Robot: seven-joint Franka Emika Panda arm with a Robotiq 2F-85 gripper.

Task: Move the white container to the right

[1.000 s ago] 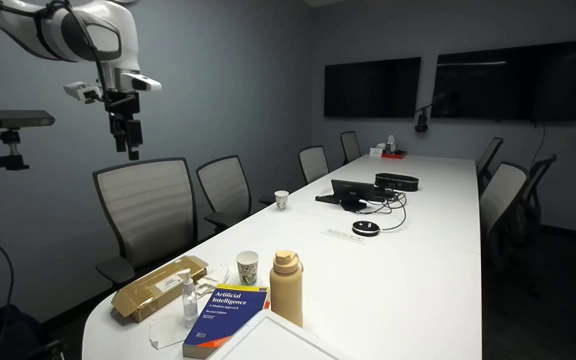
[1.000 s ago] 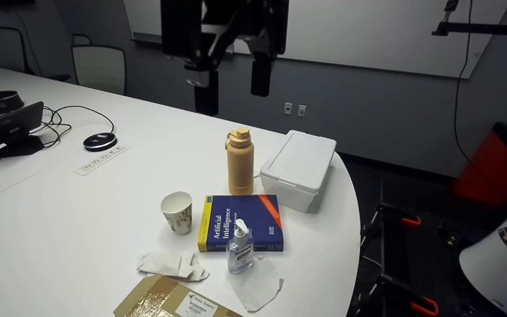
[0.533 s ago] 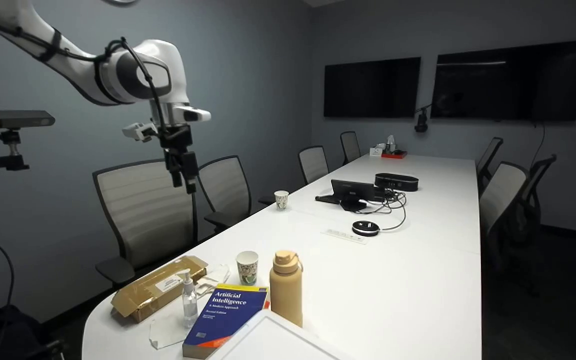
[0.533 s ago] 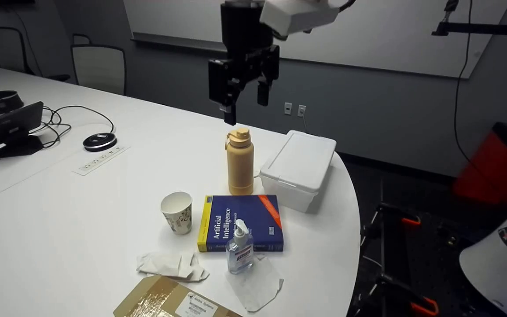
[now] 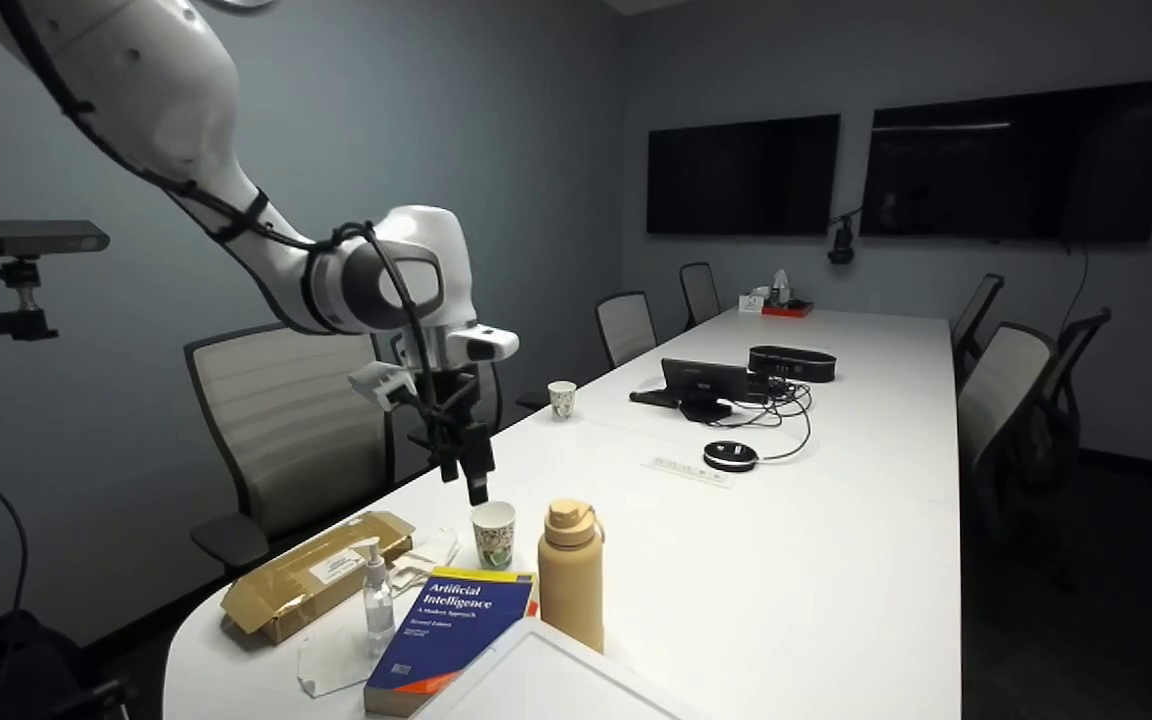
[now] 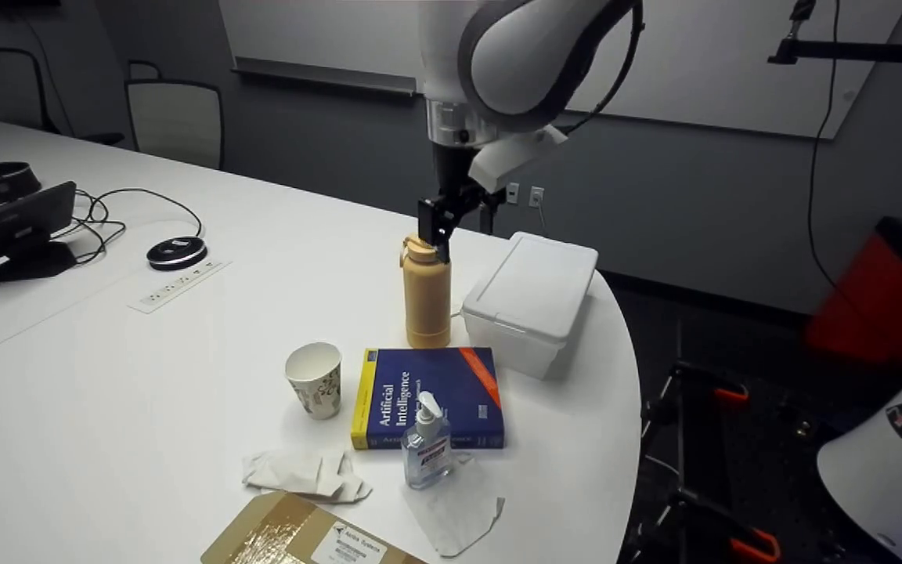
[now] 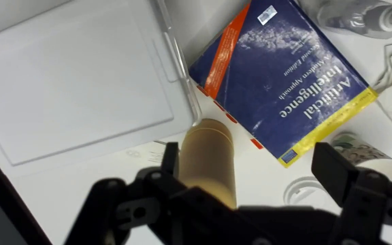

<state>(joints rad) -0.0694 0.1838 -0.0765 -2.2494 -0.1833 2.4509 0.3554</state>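
Observation:
A short white paper cup with a leaf pattern stands upright on the table in both exterior views (image 5: 493,540) (image 6: 315,381). In the wrist view the cup (image 7: 388,169) shows at the right, partly hidden by a finger. My gripper (image 7: 250,163) is open and holds nothing. The tan bottle (image 7: 208,154) shows between its fingers in the wrist view, close to the left one; its cap is hidden there. In an exterior view the gripper (image 6: 464,236) overlaps the bottle's cap (image 6: 420,249); I cannot tell if they touch. The gripper also shows above the cup (image 5: 464,483).
A blue book (image 6: 431,392) lies between the cup and the white container, a lidded plastic box (image 6: 533,286). A sanitizer bottle (image 6: 427,450), napkins (image 6: 306,472) and a cardboard box (image 6: 286,533) lie nearby. A white lid (image 7: 308,192) lies near the cup. A similar cup (image 5: 562,400) stands farther off.
The arm has come down and moved rightward in an exterior view, from high above the table to the height of the bottle's top. The gripper stays open. The cup and other objects have not moved.

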